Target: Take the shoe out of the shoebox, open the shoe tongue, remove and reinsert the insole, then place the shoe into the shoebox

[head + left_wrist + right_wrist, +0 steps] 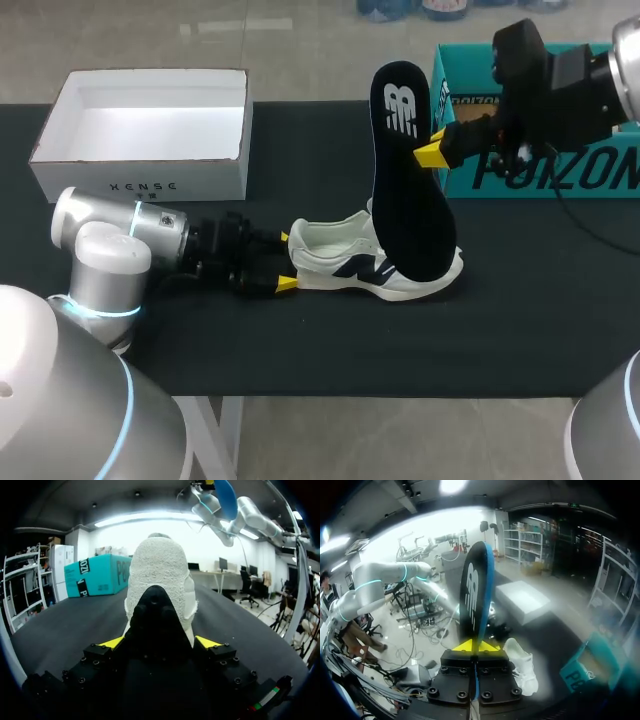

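Note:
A white shoe [370, 262] with a dark side mark lies on its sole mid-table, toe to the right. My left gripper [286, 261] is at its heel, one yellow tip against each side. In the left wrist view the white heel [160, 575] fills the space between the fingers of that gripper [159, 642]. The dark insole [405, 170] stands nearly upright, held in the air above the shoe. My right gripper [432, 150] is shut on its edge. From the right wrist, the insole [475, 590] rises from the shut gripper [479, 645], with the shoe [520, 665] below.
The open white shoebox [145, 185] stands at the back left, with nothing showing inside. A teal box [540, 175] [100, 575] stands at the back right behind my right arm; it also shows ahead of the left gripper. The black table top [330, 350] reaches to the front edge.

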`<state>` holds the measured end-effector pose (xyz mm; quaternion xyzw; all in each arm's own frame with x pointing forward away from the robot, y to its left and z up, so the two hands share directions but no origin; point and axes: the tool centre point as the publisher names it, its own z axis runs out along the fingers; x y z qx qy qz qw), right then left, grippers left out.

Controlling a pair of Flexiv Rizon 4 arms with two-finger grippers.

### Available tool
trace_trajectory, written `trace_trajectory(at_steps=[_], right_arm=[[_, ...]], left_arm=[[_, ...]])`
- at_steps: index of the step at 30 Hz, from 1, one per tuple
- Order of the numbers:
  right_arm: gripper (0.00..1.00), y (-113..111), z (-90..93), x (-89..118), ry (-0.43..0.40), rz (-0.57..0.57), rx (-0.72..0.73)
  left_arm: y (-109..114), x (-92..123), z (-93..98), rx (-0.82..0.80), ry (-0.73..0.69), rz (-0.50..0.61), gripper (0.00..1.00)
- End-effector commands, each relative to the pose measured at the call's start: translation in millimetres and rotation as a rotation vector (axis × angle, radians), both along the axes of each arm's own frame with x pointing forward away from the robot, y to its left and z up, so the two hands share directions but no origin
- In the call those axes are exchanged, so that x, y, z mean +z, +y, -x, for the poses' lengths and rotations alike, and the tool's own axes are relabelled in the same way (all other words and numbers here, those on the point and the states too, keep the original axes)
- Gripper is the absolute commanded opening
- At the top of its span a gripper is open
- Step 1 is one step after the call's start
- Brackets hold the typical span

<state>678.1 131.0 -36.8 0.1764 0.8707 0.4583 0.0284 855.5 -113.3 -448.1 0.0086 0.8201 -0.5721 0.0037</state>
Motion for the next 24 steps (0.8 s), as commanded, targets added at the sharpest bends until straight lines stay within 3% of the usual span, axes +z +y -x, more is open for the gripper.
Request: trace_trajectory(at_steps=[1,7,13,19,24], right_arm=[[0.0,2.6,-1.3,-1.0,0.001,0.002,-0.002],[0.0,2.6,-1.3,-1.0,0.001,0.002,-0.002],[0.0,2.6,-1.3,-1.0,0.001,0.002,-0.002],[0.0,2.6,-1.3,-1.0,0.001,0.002,-0.002],[0.0,2.6,-1.3,-1.0,0.001,0.002,-0.002]], left_arm=[[4.0,3.0,2.3,0.002,-0.007,-0.04,1.0],[9.0,4.9,4.5,-0.019,-0.014,-0.098,1.0],[25.5,13.0,5.0,-0.043,-0.028,-0.244,1.0],[51.6,32.6,4.0,-0.052,-0.037,-0.398,1.0],[52.7,51.2,3.9,-0.089,-0.045,-0.474,1.0]])
